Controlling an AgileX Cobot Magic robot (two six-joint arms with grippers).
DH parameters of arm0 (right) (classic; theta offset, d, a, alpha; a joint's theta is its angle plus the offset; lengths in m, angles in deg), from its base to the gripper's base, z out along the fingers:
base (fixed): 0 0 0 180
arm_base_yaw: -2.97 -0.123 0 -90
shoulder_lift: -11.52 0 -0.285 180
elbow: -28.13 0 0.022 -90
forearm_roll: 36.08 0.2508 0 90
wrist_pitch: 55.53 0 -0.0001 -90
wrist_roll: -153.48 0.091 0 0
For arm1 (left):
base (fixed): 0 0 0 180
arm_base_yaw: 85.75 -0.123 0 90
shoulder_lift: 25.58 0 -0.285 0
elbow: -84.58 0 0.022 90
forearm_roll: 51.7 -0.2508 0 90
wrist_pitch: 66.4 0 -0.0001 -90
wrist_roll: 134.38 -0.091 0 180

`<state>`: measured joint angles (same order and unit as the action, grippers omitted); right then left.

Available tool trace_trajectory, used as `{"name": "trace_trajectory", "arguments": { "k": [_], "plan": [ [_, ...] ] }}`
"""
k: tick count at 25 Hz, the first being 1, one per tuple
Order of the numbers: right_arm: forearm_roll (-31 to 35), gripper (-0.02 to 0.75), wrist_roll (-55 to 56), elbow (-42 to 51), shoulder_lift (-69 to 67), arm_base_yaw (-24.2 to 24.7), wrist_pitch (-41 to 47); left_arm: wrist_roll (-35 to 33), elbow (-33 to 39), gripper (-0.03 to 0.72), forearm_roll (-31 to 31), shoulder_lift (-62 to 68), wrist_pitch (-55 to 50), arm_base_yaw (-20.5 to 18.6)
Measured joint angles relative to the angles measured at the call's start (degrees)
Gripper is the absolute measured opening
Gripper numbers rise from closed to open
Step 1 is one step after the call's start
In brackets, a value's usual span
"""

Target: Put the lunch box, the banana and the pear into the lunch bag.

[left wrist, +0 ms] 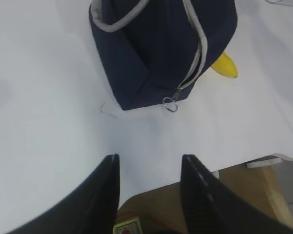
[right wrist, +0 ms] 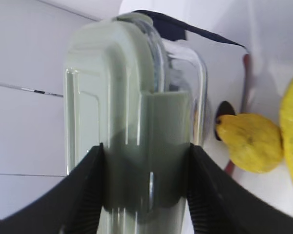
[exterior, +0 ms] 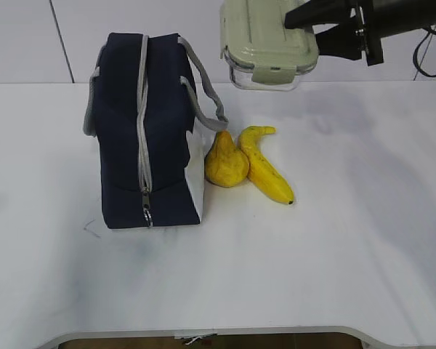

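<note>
The navy lunch bag [exterior: 142, 134] stands on the white table, its grey zipper open along the top and front; it also shows in the left wrist view [left wrist: 161, 44]. The pear [exterior: 225, 163] and banana [exterior: 265, 171] lie touching, right of the bag. My right gripper [exterior: 301, 29] is shut on the lunch box [exterior: 269, 40], holding it high above the table, right of the bag's top. In the right wrist view the box [right wrist: 136, 122] fills the space between the fingers, with the pear [right wrist: 249, 141] beyond. My left gripper [left wrist: 149, 163] is open and empty, near the table's front edge, short of the bag.
The zipper pull ring [left wrist: 170, 104] hangs at the bag's low front corner. A grey rope handle [exterior: 203, 83] droops toward the pear. The table's front edge [left wrist: 263, 161] is close to the left gripper. A black cable [exterior: 429, 54] hangs at the far right.
</note>
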<state>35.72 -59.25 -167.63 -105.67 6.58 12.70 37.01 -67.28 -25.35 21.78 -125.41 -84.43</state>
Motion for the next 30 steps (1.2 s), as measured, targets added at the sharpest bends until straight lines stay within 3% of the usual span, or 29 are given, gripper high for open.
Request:
{"name": "trace_trajectory", "arguments": {
  "k": [13, 23, 30],
  "plan": [
    [5.2, 0.375, 0.0, -1.5, 0.0, -6.3, 0.2, -21.1, -12.8, 0.321, 18.5, 32.0, 6.7, 0.2],
    [5.6, 0.375, -0.3, -1.5, 0.0, -9.6, -5.5, -23.2, -29.5, 0.321, 19.8, 52.2, 6.3, 4.9],
    [6.0, 0.375, -0.3, -1.5, -0.1, -10.0, -7.3, -23.2, -33.5, 0.321, 20.0, 59.4, 6.2, 6.2]
  ]
}}
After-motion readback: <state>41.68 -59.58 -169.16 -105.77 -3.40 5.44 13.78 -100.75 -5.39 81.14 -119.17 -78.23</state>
